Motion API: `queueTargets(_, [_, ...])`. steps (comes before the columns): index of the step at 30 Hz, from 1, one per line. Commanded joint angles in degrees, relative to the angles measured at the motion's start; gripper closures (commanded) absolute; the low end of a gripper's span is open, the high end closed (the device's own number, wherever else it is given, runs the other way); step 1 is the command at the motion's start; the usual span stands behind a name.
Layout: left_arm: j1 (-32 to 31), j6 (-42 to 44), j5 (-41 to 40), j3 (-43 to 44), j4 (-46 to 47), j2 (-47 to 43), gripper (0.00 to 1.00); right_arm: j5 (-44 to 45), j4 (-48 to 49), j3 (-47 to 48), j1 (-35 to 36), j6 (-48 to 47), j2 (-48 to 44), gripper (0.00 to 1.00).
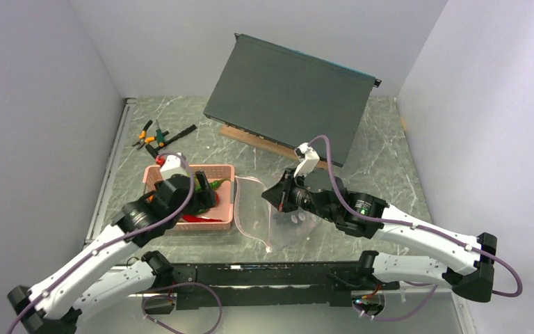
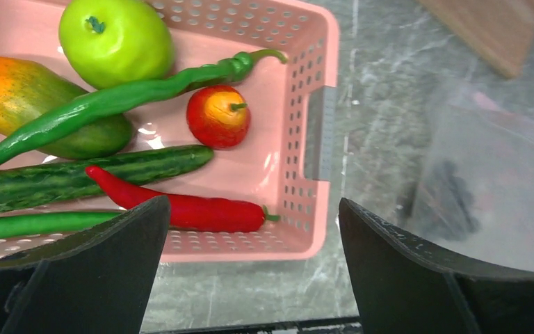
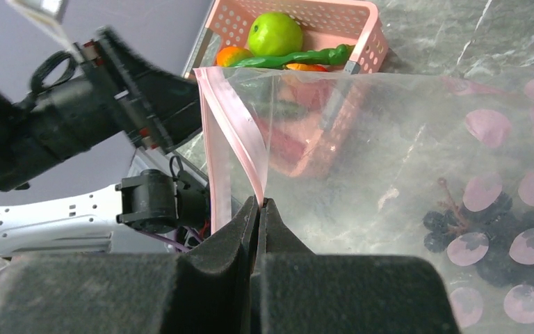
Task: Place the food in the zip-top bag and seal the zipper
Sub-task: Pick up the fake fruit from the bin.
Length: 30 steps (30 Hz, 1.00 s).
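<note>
Grey-green marbled stone is covering the bench, and pale walls are closing it in on three sides. At the back a dark panel is sitting askew, with a wooden board showing under its near edge. Pliers are lying near the far left corner.

A pink basket is standing on the left half of the bench, and the food is lying in it: an apple, a mango, a long pepper draped across both, a small red-orange fruit, a cucumber and a red chilli. The left gripper is hanging over the basket's near edge, its fingers spread wide and touching nothing.

Just beside the basket, to its right, the clear bag is resting on the stone. The right gripper is pressed together, pinching the pink zipper and holding that edge up off the bench. Something dark like a grape bunch is showing through the plastic; I cannot tell whether it is inside or printed on.
</note>
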Motion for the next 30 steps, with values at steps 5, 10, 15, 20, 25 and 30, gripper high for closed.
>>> queueTargets(5, [4.8, 2.6, -2.9, 1.7, 8.2, 17.7, 0.02, 0.7, 0.0, 0.0, -0.2, -0.7, -1.8, 1.0])
queueTargets(10, [8.7, 4.8, 0.8, 2.2, 14.0, 27.2, 0.05, 0.7, -0.2, -0.2, -0.2, -0.8, -2.1, 1.0])
queueTargets(15, [12.0, 6.8, 6.8, 2.0, 19.4, 34.8, 0.13, 0.7, -0.3, -0.4, -0.2, -0.8, -2.1, 1.0])
queueTargets(20, [13.2, 7.3, 8.3, 1.7, 21.7, 39.5, 0.22, 0.9, -0.3, -0.6, -0.4, -0.8, -2.2, 1.0])
queueTargets(25, [13.3, 7.6, 7.9, 2.3, 21.0, 41.9, 0.37, 0.8, -0.3, -0.6, -0.5, -0.8, -2.1, 1.0])
queueTargets(30, [13.3, 8.1, 6.9, 2.5, 18.4, 39.3, 0.55, 0.4, -0.2, -0.4, -0.6, -0.8, -1.5, 1.0])
